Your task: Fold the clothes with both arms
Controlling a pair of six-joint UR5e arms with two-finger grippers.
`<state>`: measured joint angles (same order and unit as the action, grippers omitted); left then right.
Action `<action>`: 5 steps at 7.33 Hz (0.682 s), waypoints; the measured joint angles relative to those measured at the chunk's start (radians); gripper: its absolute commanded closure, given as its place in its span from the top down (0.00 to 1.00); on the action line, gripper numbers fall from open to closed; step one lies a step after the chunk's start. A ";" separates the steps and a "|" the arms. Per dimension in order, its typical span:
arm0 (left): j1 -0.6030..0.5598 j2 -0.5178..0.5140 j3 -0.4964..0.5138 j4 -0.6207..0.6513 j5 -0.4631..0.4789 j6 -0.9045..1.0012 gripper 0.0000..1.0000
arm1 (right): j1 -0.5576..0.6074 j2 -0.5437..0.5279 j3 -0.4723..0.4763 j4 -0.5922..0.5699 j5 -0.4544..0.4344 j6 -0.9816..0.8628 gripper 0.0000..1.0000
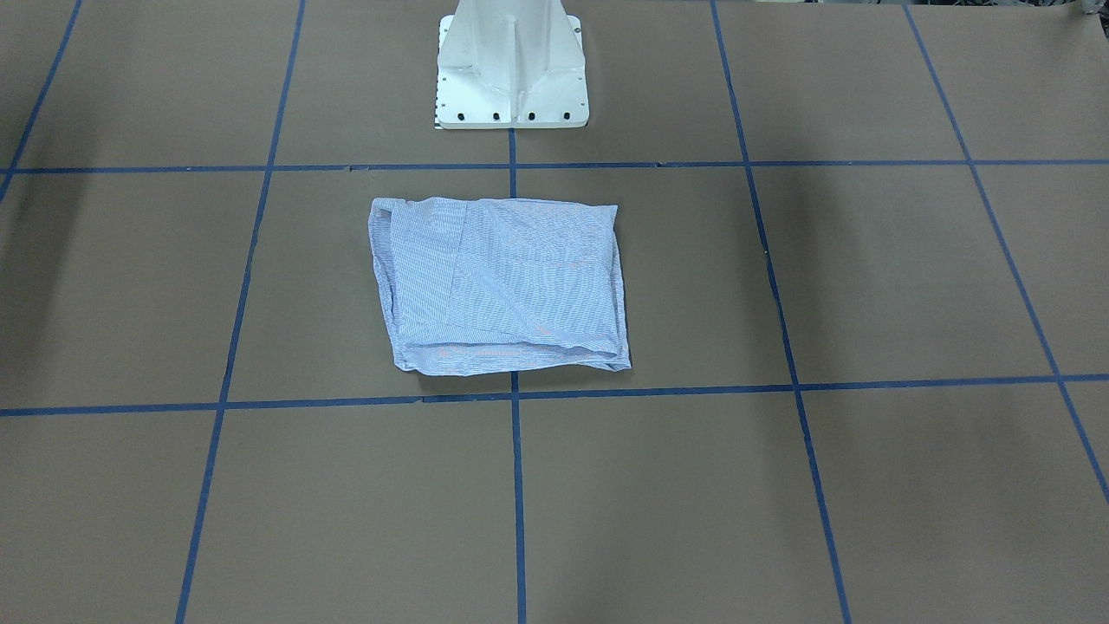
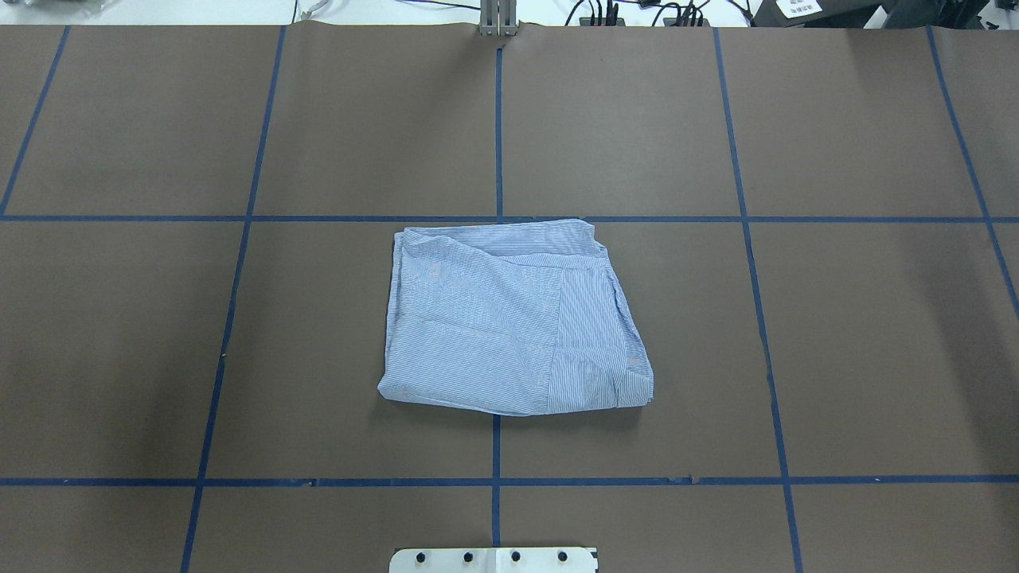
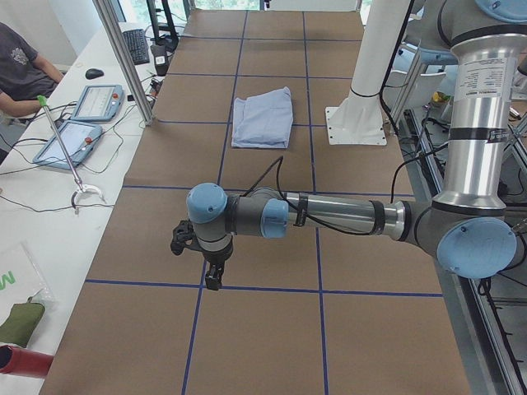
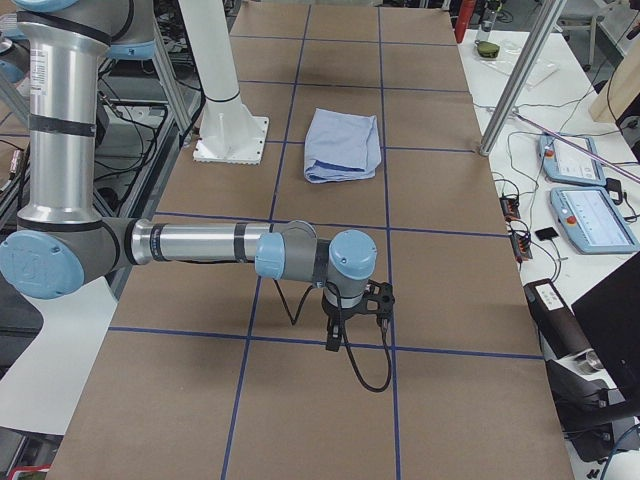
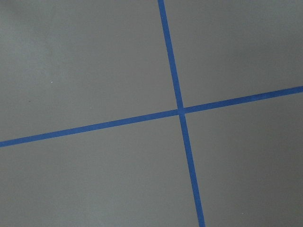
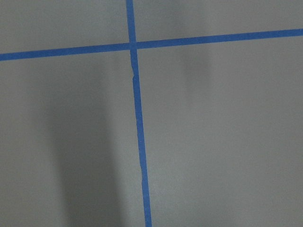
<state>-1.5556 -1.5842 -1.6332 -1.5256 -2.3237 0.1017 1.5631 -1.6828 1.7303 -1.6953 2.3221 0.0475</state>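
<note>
The left arm stretches well above the bare tabletop, well apart from the shirt. Its pincer points down over a crossing of blue tape lines. How far it is spread cannot be told, though no cloth hangs from it.

In the middle, near the white pedestal, the shirt lies as a rough folded rectangle, touched by neither arm.

The right arm mirrors the left at the other end, its pincer equally unreadable.

The fold looks done or nearly so. The risk is that the uneven, layered edge on the overhead view's right slips open, or that a further pinch drags the layers askew. No container is in play: the shirt rests straight on the tabletop.
</note>
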 measured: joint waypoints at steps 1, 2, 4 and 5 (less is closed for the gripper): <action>0.000 0.007 0.002 0.015 -0.008 0.000 1.00 | 0.000 0.000 0.000 0.000 0.000 0.000 1.00; 0.000 0.016 0.007 0.020 -0.012 0.000 1.00 | 0.000 0.001 0.000 0.000 0.000 0.000 1.00; 0.001 0.024 0.031 0.018 -0.017 0.001 1.00 | 0.000 0.001 0.000 -0.001 0.000 0.001 1.00; 0.001 0.024 0.036 0.017 -0.017 0.001 1.00 | 0.000 0.001 0.000 -0.001 0.001 0.001 1.00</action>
<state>-1.5542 -1.5602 -1.5975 -1.5084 -2.3408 0.1027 1.5631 -1.6815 1.7303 -1.6964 2.3228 0.0490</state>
